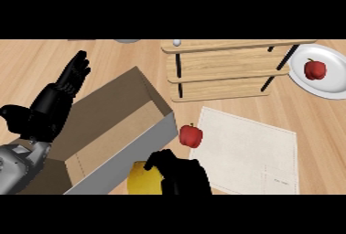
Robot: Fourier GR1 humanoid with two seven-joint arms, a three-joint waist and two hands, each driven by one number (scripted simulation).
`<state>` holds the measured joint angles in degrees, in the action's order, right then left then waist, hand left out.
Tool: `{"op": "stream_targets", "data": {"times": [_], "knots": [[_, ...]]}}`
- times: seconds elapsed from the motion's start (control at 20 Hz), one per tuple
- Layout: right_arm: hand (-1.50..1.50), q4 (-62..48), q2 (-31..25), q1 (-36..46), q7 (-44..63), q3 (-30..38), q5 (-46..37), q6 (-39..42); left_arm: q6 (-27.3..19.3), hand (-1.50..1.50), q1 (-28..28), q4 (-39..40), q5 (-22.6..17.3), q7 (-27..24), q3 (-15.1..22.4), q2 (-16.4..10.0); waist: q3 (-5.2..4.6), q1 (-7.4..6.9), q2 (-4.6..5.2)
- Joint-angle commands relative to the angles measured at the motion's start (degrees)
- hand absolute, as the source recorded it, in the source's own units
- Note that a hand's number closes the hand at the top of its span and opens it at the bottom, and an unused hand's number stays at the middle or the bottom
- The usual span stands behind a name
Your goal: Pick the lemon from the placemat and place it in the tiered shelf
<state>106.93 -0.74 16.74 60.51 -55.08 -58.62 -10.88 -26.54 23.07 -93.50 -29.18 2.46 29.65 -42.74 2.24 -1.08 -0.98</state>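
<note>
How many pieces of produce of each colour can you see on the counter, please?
Red: 2, a bell pepper at the placemat edge and a second bell pepper on the white plate.
Yellow: 1, the lemon in the right hand.
Total: 3.

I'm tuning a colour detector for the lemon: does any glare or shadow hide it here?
Head view: no glare on the lemon; the right hand curled round it covers part of it, not shadow. Head view: light falls evenly on the placemat; the darkest area is inside the cardboard box.
</note>
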Motion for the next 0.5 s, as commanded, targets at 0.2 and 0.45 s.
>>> {"op": "stream_targets", "data": {"times": [0.2, 0.45], "knots": [[1.5, 7.4, 0.7, 8.5, 12.5, 1.2, -6.6, -2.2, -1.8, 0.0, -4.7, 4.3, 0.3, -1.4, 3.9, 4.3, -2.59, 2.42, 0.58], [1.5, 8.5, 0.7, 12.7, 15.1, 5.2, -11.7, 2.1, -2.8, 0.0, -6.7, 2.9, -0.7, -2.3, 3.8, 3.6, -2.62, 2.37, 0.38]]}}
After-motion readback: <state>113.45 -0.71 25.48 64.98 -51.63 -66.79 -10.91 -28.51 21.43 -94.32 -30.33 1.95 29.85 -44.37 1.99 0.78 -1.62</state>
